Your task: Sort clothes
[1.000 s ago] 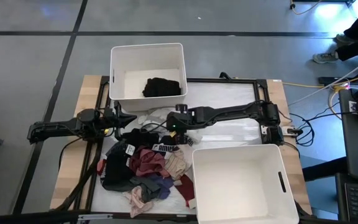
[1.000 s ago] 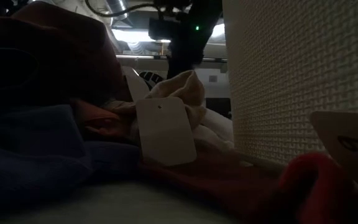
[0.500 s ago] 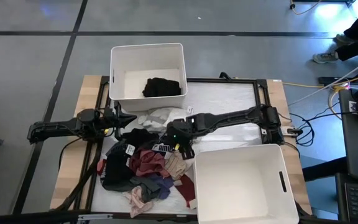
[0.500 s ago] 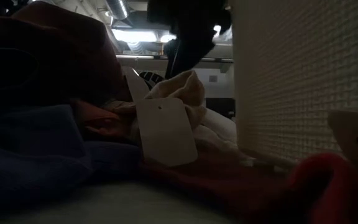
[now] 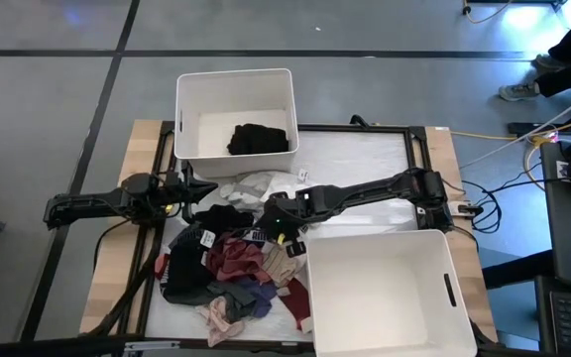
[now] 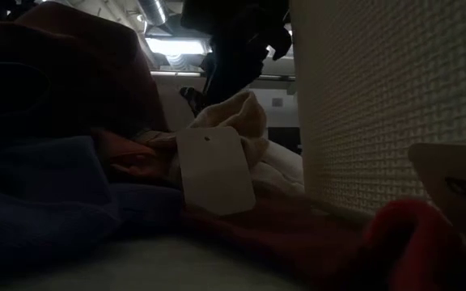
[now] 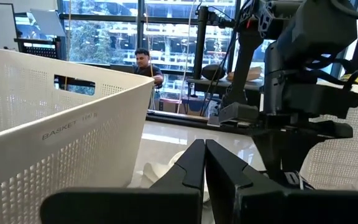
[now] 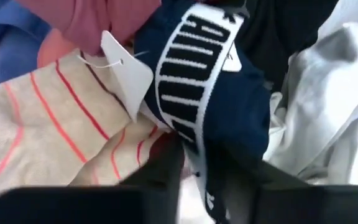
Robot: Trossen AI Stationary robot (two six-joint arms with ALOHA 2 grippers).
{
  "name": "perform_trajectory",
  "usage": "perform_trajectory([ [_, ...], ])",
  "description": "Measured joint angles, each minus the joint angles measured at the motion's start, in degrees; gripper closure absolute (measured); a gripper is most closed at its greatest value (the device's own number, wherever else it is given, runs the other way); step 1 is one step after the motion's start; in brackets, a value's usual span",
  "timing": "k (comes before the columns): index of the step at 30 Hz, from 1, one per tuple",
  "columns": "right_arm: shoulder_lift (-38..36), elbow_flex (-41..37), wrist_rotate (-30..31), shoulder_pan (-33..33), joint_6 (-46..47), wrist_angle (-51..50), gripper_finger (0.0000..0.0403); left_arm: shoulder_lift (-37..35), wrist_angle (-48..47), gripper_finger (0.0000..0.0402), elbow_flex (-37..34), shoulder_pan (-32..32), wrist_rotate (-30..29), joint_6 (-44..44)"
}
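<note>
Hiding its fingertips, the right gripper is clamping a navy garment at frame centre in the clothes; the left gripper, fingers together, is idling left. Two bins are showing.

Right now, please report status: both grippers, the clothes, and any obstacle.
Left gripper shut, waiting beside far bin. Right gripper down in clothes pile, closing on dark garment with black-and-white waistband. Near bin close alongside.
</note>
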Motion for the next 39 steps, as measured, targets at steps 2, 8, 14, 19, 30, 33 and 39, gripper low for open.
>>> perform_trajectory([
  [2,0.0,0.0,0.4,0.0,-0.6,0.1,0.038,0.0,0.0,0.0398,0.0,0.0,0.0,0.0],
  [8,0.0,1.6,6.7,0.0,-1.7,-0.1,0.0382,0.0,0.0,0.0398,0.0,0.0,0.0,0.0],
  [14,0.0,7.7,8.6,0.0,-2.4,-1.7,0.0394,0.0,0.0,0.0398,0.0,0.1,0.0,0.2],
  [19,0.0,13.9,16.1,0.0,-3.7,-5.8,0.0397,0.0,0.0,0.0398,0.0,0.1,0.0,0.4],
  [30,0.0,25.9,22.3,-3.2,-4.9,-10.9,0.0399,0.0,0.0,0.0398,0.0,0.0,0.0,0.4],
  [33,0.0,28.1,22.6,-4.3,-5.9,-11.0,0.0396,0.0,0.0,0.0398,0.0,0.0,0.0,0.4],
  [39,0.0,33.6,24.5,-5.0,-7.4,-11.3,0.0398,0.0,0.0,0.0398,0.0,0.0,0.0,0.4],
])
